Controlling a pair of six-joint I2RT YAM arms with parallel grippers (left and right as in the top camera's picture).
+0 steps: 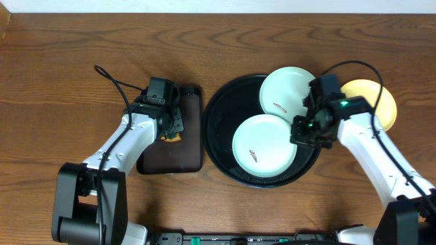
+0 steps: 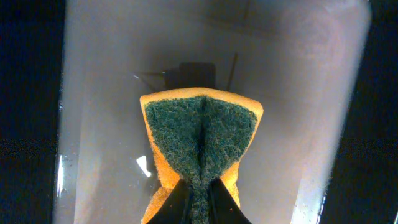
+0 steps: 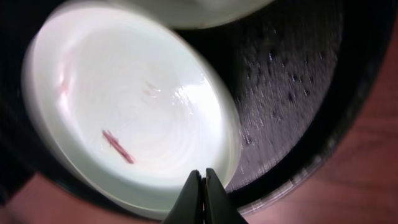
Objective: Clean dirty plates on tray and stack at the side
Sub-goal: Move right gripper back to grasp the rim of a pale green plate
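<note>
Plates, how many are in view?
3. The far mint-white plate rests at the back of the black tray; the near mint-white plate lies toward its front. The yellow plate sits on the table right of the tray, partly hidden by the right arm.

Both arms are reaching inward, the left end effector clamping tight and the right end effector hanging closed.

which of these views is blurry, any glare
Right wrist: the near plate is blurred soft, most at its rim; left wrist: the sponge is sharp, with hazy glare on the rectangular tray beneath it; overhead: evenly lit and crisp.
</note>
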